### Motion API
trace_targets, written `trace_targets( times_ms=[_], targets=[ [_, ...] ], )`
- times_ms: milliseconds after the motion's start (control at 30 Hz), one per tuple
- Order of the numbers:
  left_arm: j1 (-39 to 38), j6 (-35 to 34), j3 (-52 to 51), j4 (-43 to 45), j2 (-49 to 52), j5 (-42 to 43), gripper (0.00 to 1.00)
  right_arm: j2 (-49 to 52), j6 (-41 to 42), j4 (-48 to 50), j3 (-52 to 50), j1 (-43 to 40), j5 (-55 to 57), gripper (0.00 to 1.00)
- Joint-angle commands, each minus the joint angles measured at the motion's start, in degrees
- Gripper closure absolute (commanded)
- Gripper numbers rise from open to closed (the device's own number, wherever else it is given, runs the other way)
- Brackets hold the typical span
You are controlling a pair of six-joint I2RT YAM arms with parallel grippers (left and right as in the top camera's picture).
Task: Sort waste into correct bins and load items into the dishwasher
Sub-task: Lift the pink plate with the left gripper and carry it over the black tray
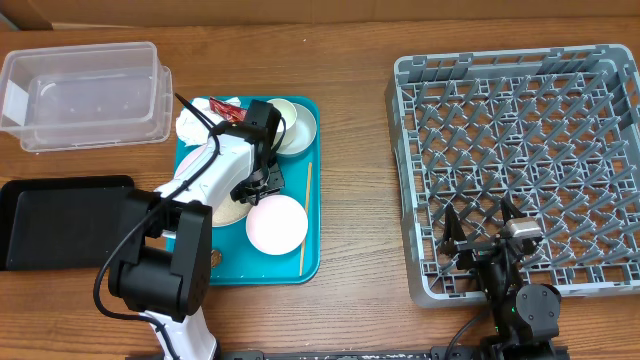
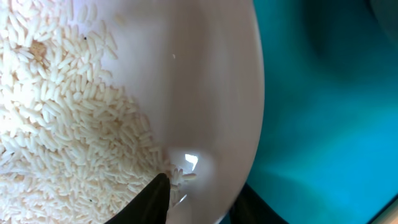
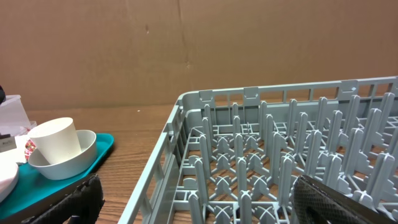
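Counter: brown wood, with a brown cardboard wall behind it.
Teal tray (image 1: 312, 262): in the middle of the counter; it carries the dishes and most of the waste.
Large plate (image 1: 228, 212): on the teal tray, mostly hidden under the left arm; in the left wrist view its left part is covered with rice (image 2: 62, 124).
Small plate (image 1: 276, 224): just right of the large plate, on the near side of the teal tray.
Cup (image 1: 283, 113): leans tilted in the bowl (image 1: 303, 132) at the far right corner of the teal tray.
Napkins (image 1: 192, 122): at the far left corner of the teal tray, with the red wrapper (image 1: 224, 108) beside them.
Stick (image 1: 305, 215): lies along the right side of the teal tray.
Tub (image 1: 85, 95): far left on the counter.
Black tray (image 1: 60, 220): near left, beside the teal tray.
Rack (image 1: 520, 160): on the right side of the counter, no dishes in it.
Left pincer (image 1: 262, 182): low at the rim of the large plate. One finger (image 2: 155, 199) touches the rice side. Whether the jaws pinch the rim, one cannot tell.
Right pincer (image 1: 478, 222): over the near edge of the rack, jaws wide apart, nothing between them.
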Motion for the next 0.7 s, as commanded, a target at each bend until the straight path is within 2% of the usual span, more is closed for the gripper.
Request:
trace_targets(
  times_ms=[0, 67, 167, 300, 667],
  targets=[
    [-0.1, -0.5, -0.5, -0.5, 0.1, -1.2, 0.70, -0.6, -0.3, 0.4, -0.6, -0.1, 0.4, 0.00],
    [-0.1, -0.5, -0.3, -1.1, 0.0, -1.2, 0.73, -0.6, -0.3, 0.4, -0.6, -0.1, 0.4, 0.00],
    [-0.1, -0.5, -0.1, -1.8, -0.3, -1.4, 0.87, -0.6, -0.3, 0.4, -0.6, -0.1, 0.4, 0.00],
    [-0.1, -0.4, 0.1, -2.6, -0.5, -1.5, 0.96, -0.6, -0.3, 0.4, -0.6, -0.1, 0.4, 0.00],
    [-0.1, -0.3, 1.1, -4.2, -0.5, -1.7, 0.96, -0.6, -0.3, 0.4, -0.6, -0.1, 0.4, 0.00]
  ],
)
